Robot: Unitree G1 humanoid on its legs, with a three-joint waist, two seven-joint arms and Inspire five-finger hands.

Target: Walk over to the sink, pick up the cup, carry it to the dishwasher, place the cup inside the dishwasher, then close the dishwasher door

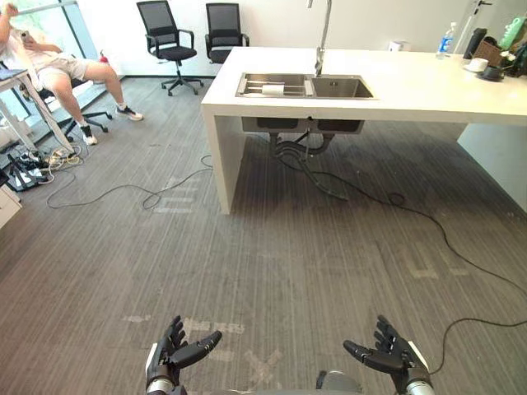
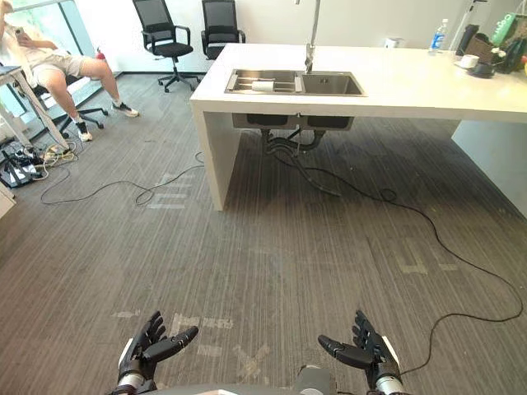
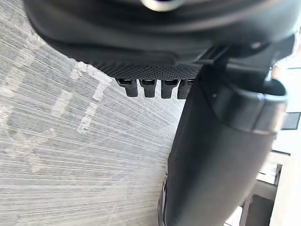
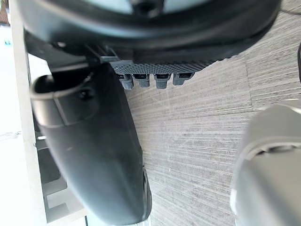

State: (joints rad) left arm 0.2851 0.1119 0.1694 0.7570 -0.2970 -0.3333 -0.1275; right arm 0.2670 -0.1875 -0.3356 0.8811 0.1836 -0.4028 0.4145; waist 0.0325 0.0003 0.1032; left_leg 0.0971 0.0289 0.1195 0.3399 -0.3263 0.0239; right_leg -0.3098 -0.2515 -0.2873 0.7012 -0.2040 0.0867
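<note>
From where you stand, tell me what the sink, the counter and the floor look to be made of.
Sink: probably brushed steel; grey metallic sheen.
Counter: smooth white slab, stone or laminate, cannot tell.
Floor: seemingly grey carpet; fine ribbed lines, matte.

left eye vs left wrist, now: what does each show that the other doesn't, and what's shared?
Left eye adds: the white counter with the sink, what looks like the white cup lying in its left basin, two black chairs, a seated person, and the right hand, open. Left wrist adds: the fingers and thumb from close underneath, straight, holding nothing. Shared: the left hand, open, over grey carpet.
</note>
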